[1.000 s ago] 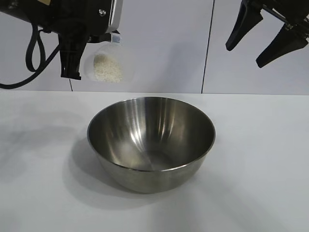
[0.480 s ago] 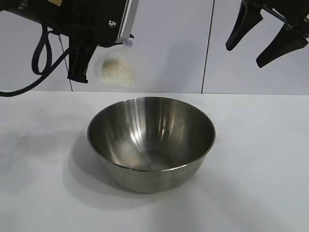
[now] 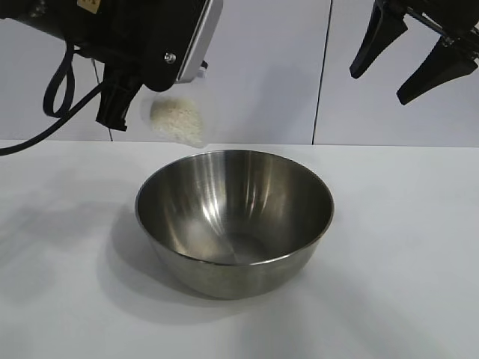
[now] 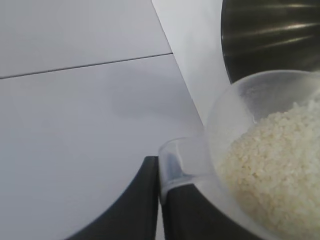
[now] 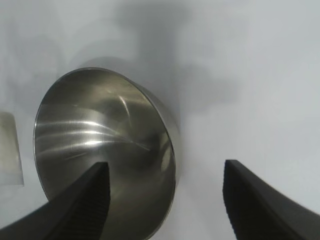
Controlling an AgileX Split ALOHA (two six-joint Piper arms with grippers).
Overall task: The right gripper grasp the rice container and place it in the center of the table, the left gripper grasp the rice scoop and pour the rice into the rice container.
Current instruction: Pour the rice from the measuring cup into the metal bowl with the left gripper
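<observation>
Stainless-steel round rice container (image 3: 234,221) sat mid-table; above its far-left rim, the left gripper (image 3: 118,105) pinched the light, slippery translucent rice scoop (image 3: 178,112) by its handle. Left wrist: rice (image 4: 272,165) heaped inside. Right wrist: right gripper (image 5: 165,200) agape, empty, above the container.

We see a black left arm (image 3: 112,30) with a looping black cable (image 3: 52,90), a silver screw (image 3: 171,57), a white-edged camera block (image 3: 200,41), and black, tapered pincer fingers (image 3: 438,71) opposite.
</observation>
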